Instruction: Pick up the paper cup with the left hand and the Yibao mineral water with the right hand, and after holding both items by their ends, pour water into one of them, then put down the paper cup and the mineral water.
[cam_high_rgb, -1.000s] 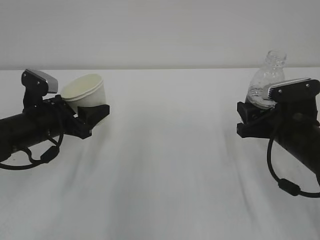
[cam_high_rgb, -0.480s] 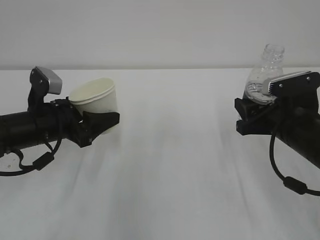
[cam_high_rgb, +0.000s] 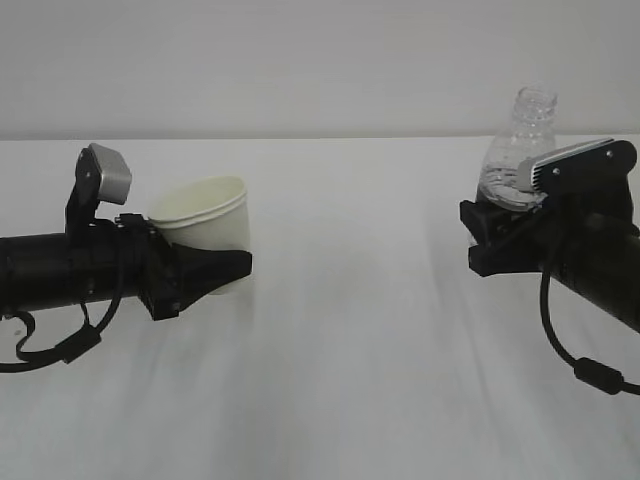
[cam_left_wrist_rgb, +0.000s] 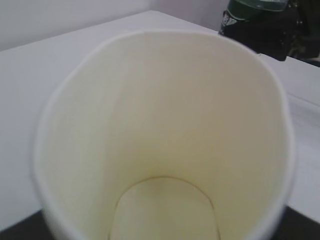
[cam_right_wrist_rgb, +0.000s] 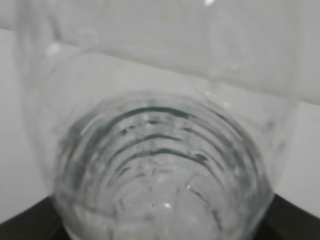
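The white paper cup (cam_high_rgb: 204, 213) sits in my left gripper (cam_high_rgb: 222, 270), which is shut on its lower part, with the mouth tilted up and toward the camera. The left wrist view looks straight into the cup (cam_left_wrist_rgb: 165, 130), which is cream inside and holds nothing. My right gripper (cam_high_rgb: 484, 236) is shut on the lower body of the Yibao mineral water (cam_high_rgb: 514, 152), a clear ribbed bottle standing nearly upright with its open neck on top. The bottle (cam_right_wrist_rgb: 160, 170) fills the right wrist view. Its green label (cam_left_wrist_rgb: 250, 7) shows at the top of the left wrist view. Cup and bottle are far apart.
A white cloth-covered table (cam_high_rgb: 350, 360) spreads under both arms, with a plain pale wall behind it. Black cables (cam_high_rgb: 60, 345) (cam_high_rgb: 590, 370) hang in loops below the left arm and the right arm. Nothing else lies on the cloth between the grippers.
My left arm has carried the cup to the right and a little lower. The right arm has shifted the bottle slightly left. Both grips stay the same.
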